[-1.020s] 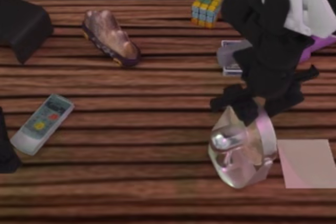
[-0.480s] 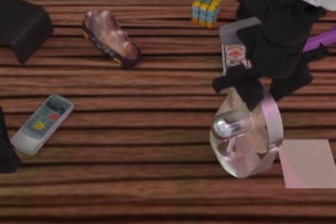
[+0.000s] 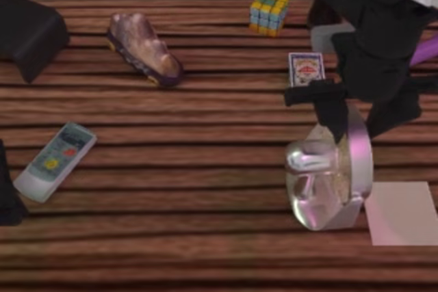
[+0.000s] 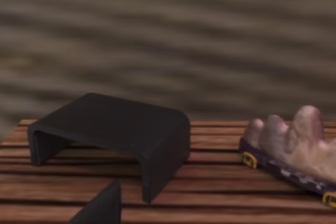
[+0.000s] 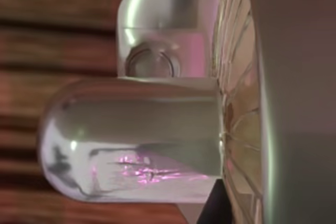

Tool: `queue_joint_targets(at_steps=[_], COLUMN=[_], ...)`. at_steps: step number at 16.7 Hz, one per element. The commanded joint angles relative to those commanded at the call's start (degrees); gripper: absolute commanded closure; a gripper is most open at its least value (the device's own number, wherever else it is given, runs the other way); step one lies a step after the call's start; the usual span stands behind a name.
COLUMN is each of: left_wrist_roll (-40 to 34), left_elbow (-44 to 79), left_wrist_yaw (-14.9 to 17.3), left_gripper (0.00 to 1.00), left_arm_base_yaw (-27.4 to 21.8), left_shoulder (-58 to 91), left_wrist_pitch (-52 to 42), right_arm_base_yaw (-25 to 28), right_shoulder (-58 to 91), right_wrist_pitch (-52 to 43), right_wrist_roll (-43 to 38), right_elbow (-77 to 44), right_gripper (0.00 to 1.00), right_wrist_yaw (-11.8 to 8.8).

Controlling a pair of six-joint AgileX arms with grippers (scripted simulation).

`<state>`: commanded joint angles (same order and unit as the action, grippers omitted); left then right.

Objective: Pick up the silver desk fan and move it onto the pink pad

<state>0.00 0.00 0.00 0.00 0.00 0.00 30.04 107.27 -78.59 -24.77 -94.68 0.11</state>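
- Sitting at the table's right side, the silver desk fan (image 3: 328, 182) almost touched the pink pad (image 3: 402, 213).
- Your right gripper (image 3: 345, 124) was clamped on the fan's top rim.
- You kept your left arm parked at the left edge by the remote (image 3: 53, 161).

Silver desk fan (image 3: 328, 181): chrome, thick ring rim, bulging mirrored hub facing table's left, standing on edge, possibly lifted. Pink pad (image 3: 402, 213): thin pale square, flat, just right of fan, seemingly touching.
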Motion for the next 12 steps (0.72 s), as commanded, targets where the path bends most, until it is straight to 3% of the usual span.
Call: queue_joint_targets(at_steps=[12], left_wrist_roll=[0.00], left_elbow=[0.00], left_wrist_yaw=[0.00], left_gripper=[0.00], left_arm_base_yaw=[0.00], left_shoulder=[0.00], left_wrist_pitch=[0.00], right_arm_base_yaw=[-9.91], right_shoulder=[-12.46], right_wrist_pitch=[-1.20], right_wrist_roll=[-65.84], right_elbow=[12.60], right_gripper=[1.00], right_wrist_yaw=[0.48])
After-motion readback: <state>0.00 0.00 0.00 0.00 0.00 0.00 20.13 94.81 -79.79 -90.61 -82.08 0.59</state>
